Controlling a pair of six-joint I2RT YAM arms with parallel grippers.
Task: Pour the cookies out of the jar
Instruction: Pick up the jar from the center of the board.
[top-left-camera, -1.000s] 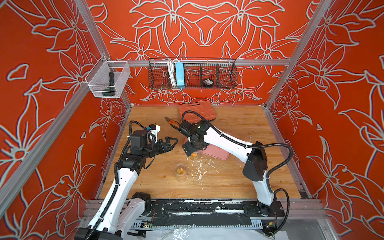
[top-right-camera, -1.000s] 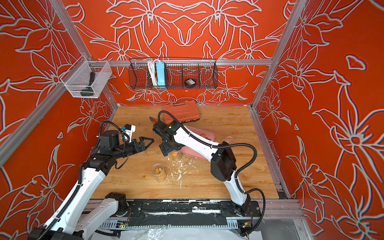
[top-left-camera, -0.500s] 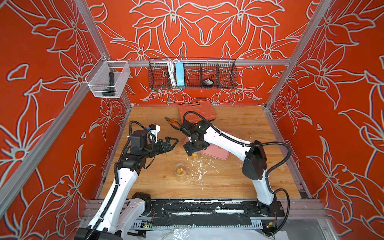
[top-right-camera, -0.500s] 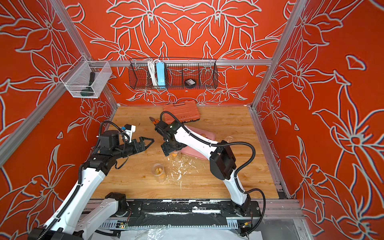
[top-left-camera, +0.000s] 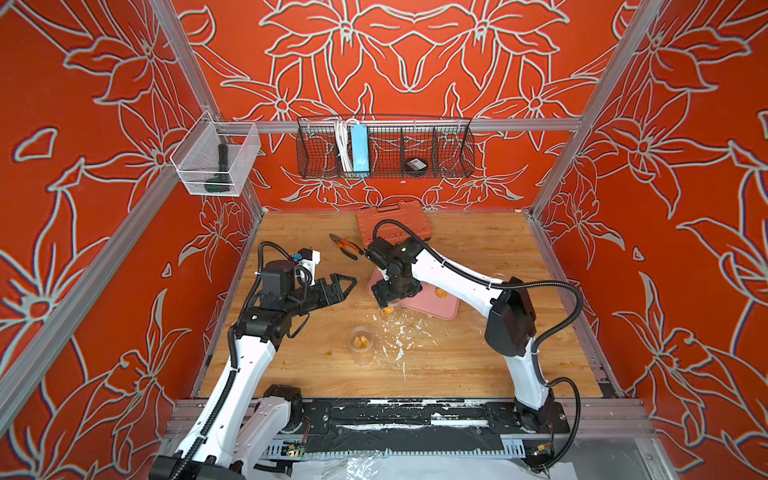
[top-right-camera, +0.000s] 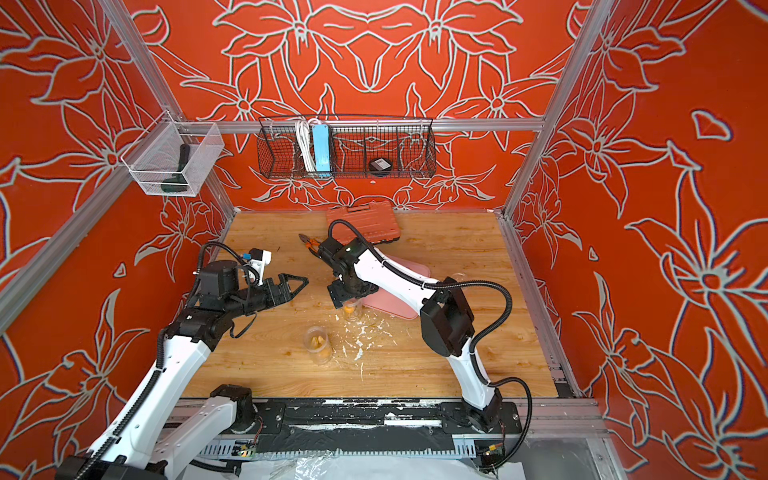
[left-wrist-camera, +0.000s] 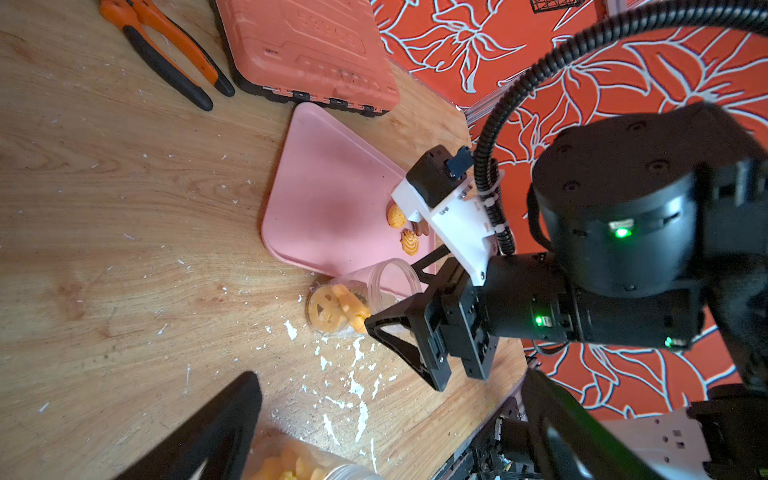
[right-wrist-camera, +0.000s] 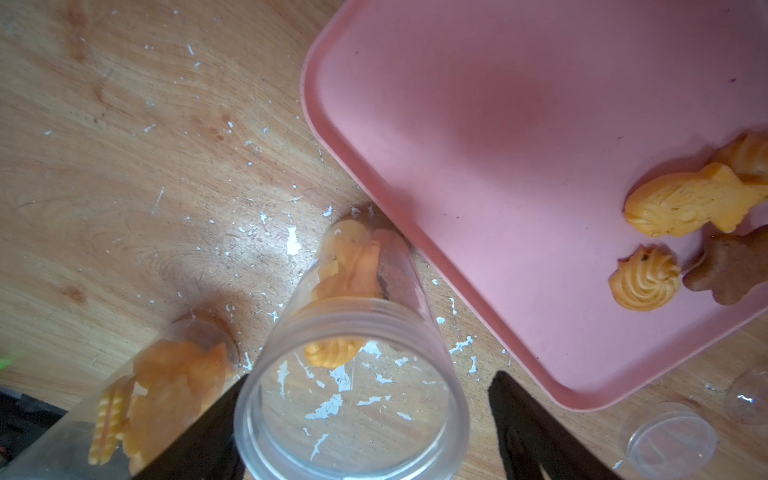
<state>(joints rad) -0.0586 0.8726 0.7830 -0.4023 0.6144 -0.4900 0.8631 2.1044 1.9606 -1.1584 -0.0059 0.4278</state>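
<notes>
Clear jar (right-wrist-camera: 353, 309) stands just beside the pink tray (right-wrist-camera: 498, 124), orange cookies (right-wrist-camera: 353, 266) heaped at its bottom
Right gripper (right-wrist-camera: 365, 386) straddles the jar, jaws apart, one finger not touching it; left gripper (top-left-camera: 349, 289) hangs wide open; other cookies lie on the tray

1. The left arm (top-left-camera: 249, 357), based at 8 o'clock of the surface (top-left-camera: 457, 365) in both top views, is showing white shell links joined by black cylindrical joints.
2. The right arm (top-left-camera: 451, 276), based at 4 o'clock, is wearing the same white shells, with a bulky black elbow housing (top-left-camera: 511, 320).
3. A black corrugated cable (top-left-camera: 552, 291) is trailing alongside each arm.
4. A white camera bracket (left-wrist-camera: 457, 220), dotted with small screws and carrying a black module, is sitting on each wrist; the left one is showing a blue plug (top-left-camera: 296, 256).
5. Green lights (left-wrist-camera: 621, 232) are glowing on the right arm's black wrist housings.
6. The left pincer (top-left-camera: 350, 289) and right pincer (left-wrist-camera: 390, 298) are showing black, hollow triangular fingers.
</notes>
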